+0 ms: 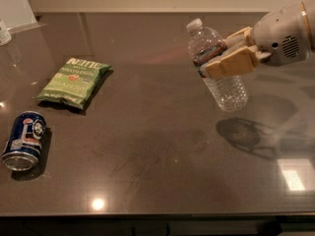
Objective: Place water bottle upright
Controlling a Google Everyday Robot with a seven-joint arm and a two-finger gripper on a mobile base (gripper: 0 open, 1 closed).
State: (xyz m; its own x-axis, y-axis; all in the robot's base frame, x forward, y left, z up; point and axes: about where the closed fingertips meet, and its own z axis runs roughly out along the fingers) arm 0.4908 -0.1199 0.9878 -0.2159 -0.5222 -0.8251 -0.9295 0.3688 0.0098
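The water bottle (216, 65), clear ribbed plastic with a white cap and a red, white and blue label band, hangs in the air above the right part of the dark table (157, 146). It is tilted, cap up and to the left, bottom down and to the right. My gripper (224, 55) reaches in from the right edge and is shut on the bottle at its label band. Its tan fingers (231, 63) clamp the bottle's middle. The bottle's shadow lies on the table below it.
A green chip bag (74, 80) lies flat at the left. A blue soda can (23, 140) lies on its side near the front left. A clear object (5, 32) stands at the far left edge. The table's front edge runs along the bottom.
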